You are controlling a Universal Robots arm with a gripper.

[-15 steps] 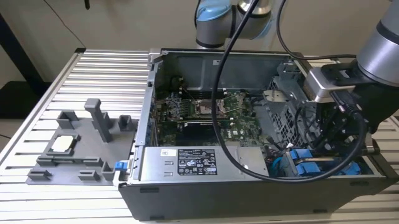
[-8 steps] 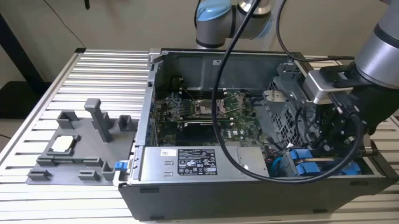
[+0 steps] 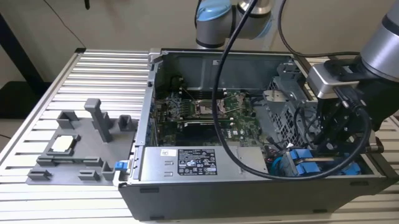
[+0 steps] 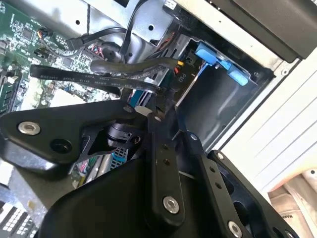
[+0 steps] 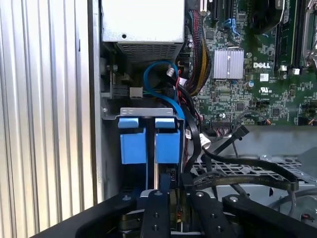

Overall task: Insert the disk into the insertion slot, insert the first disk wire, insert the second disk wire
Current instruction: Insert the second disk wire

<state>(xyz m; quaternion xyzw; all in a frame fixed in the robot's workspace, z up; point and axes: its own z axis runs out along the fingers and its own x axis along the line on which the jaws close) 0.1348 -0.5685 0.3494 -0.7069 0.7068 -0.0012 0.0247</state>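
Note:
The disk sits in the insertion slot [image 3: 349, 179] at the case's corner on the exterior view's right, and its blue carrier tabs [image 3: 304, 161] face up. The two wrist views show blue tabs [image 5: 148, 141] [image 4: 218, 59] at opposite ends of the grey bay [image 5: 147, 112]. My gripper [image 3: 322, 150] hangs down inside the case right beside these tabs. Its black fingers [image 5: 159, 198] stand close together at the end of a flat black disk wire [image 4: 99, 79], and they look shut on its connector [image 4: 161, 99]. A black connector with coloured leads [image 4: 181, 74] lies close to the disk.
The labelled grey power supply box [image 3: 193, 163] fills the case's front. The motherboard [image 3: 206, 112] and a perforated metal cage [image 3: 283, 105] lie behind. Loose black cables [image 5: 247, 163] and a blue cable [image 5: 153, 74] cross near the bay. A grey fixture [image 3: 81, 144] stands on the slatted table [image 3: 93, 70].

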